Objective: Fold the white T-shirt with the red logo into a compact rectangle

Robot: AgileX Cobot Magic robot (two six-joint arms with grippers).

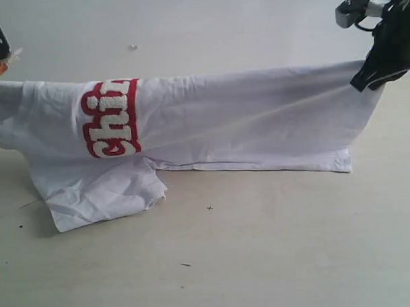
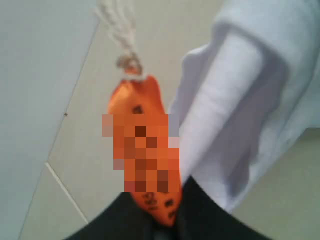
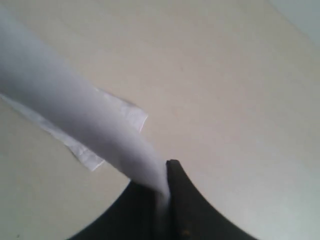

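A pale beige table (image 1: 276, 252), flecked with a few dark specks, is shown before a lighter grey-white background; the white T-shirt (image 1: 257, 118) is held stretched above it between the two arms, its lower hem and one crumpled sleeve (image 1: 102, 194) resting on the surface; the red logo (image 1: 111, 118) is turned on its side, the letters "chin" being visible; the left gripper (image 2: 172, 212) is clamped shut on the shirt; the right gripper (image 3: 167, 200) is pinched closed on a fabric edge.

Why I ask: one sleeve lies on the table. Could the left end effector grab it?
Probably not: the left end effector is shut on the white T-shirt, holding it up.
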